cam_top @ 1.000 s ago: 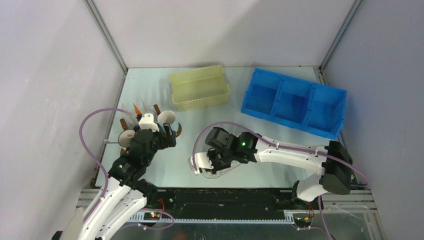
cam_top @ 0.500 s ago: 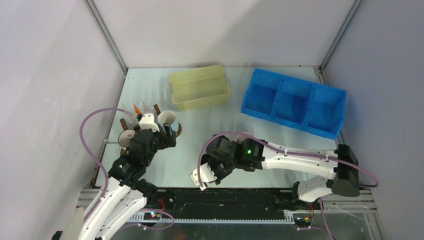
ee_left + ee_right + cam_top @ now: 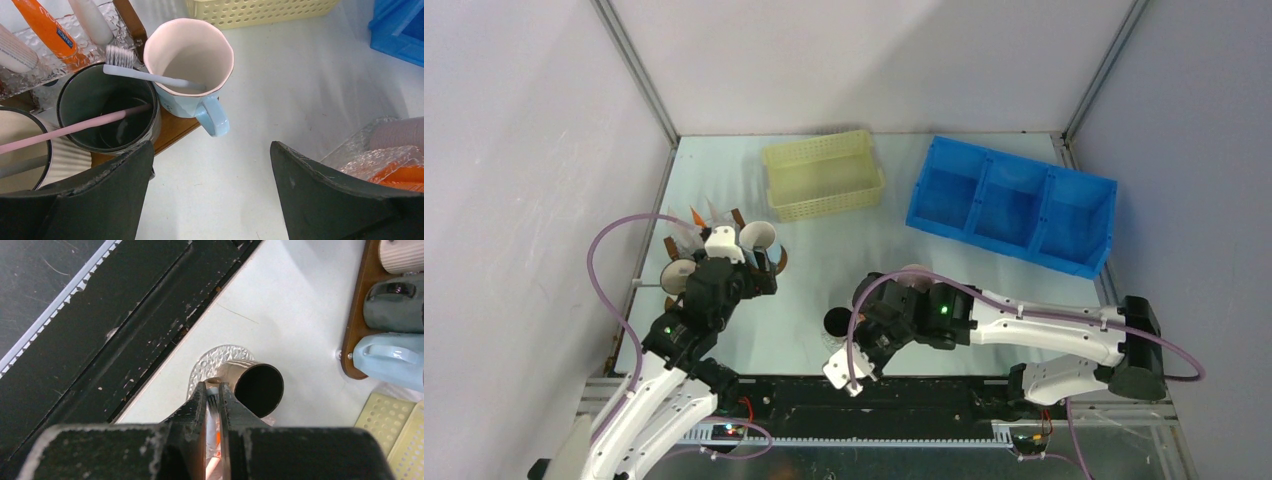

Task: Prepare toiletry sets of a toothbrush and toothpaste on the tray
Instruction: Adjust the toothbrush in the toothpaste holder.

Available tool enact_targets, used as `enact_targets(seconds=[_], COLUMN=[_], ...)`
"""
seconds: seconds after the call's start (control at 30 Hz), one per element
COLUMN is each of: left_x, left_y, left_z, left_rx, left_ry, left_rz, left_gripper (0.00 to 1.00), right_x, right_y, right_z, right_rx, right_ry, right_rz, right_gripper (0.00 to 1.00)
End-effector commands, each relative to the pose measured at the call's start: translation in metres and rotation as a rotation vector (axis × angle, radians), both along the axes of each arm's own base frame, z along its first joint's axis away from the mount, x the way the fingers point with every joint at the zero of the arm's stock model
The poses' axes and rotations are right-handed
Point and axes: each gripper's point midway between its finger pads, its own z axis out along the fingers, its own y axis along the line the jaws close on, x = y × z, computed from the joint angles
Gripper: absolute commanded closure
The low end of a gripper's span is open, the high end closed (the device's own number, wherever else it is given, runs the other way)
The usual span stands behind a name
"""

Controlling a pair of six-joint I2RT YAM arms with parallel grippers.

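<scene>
Glossy glazed ceramic on the blue mug [image 3: 180, 105], same shine on the black mug [image 3: 107, 107]. Smooth brown wood for the tray [image 3: 172, 131]. Clear and pebbled, the holder [image 3: 65, 57]. Perforated yellow plastic for the basket [image 3: 260, 10], smooth blue plastic for the bin [image 3: 400, 30]. Matt pale table [image 3: 290, 100]. Matt black left fingers [image 3: 325, 200], scuffed pale along the edges. Scratched, dull black base [image 3: 125, 315].

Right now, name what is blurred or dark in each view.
Left wrist view: the left gripper looms dark, slightly soft, the blue mug sharp. Right wrist view: the right gripper, shut on a toothbrush, is dark and soft; the tan mug is black inside. Top view: even light.
</scene>
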Motion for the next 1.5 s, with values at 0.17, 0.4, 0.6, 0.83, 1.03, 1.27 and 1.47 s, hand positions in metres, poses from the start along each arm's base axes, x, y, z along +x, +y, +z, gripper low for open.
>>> enact_targets(seconds=[0.17,0.4,0.6,0.83,1.03,1.27,1.47], left_x=[0.004,0.004,0.004,0.003,0.003,0.002,0.003], left_y=[0.007,0.007,0.009,0.013,0.017,0.020,0.021], left_z=[0.004,0.004,0.003,0.003,0.003,0.004,0.004], left_rx=[0.040,0.044,0.053,0.064,0.074,0.083,0.094], left_ry=[-0.016,-0.016,-0.015,-0.017,-0.017,-0.017,-0.016], left_rz=[0.019,0.018,0.026,0.043,0.056,0.067,0.074], left_gripper=[0.07,0.07,0.07,0.07,0.07,0.07,0.07], right_x=[-0.010,-0.006,0.004,0.011,0.012,0.023,0.031], right_y=[0.010,0.007,-0.001,-0.008,-0.011,-0.015,-0.017], right_z=[0.009,0.007,0.003,0.004,0.009,0.013,0.019], right_rx=[0.138,0.180,0.211,0.235,0.293,0.398,0.490], right_ry=[0.037,0.049,0.069,0.057,0.095,0.075,0.063], right_rz=[0.062,0.046,0.013,-0.006,-0.029,-0.089,-0.140], right_gripper=[1.00,1.00,1.00,0.96,1.00,1.00,1.00])
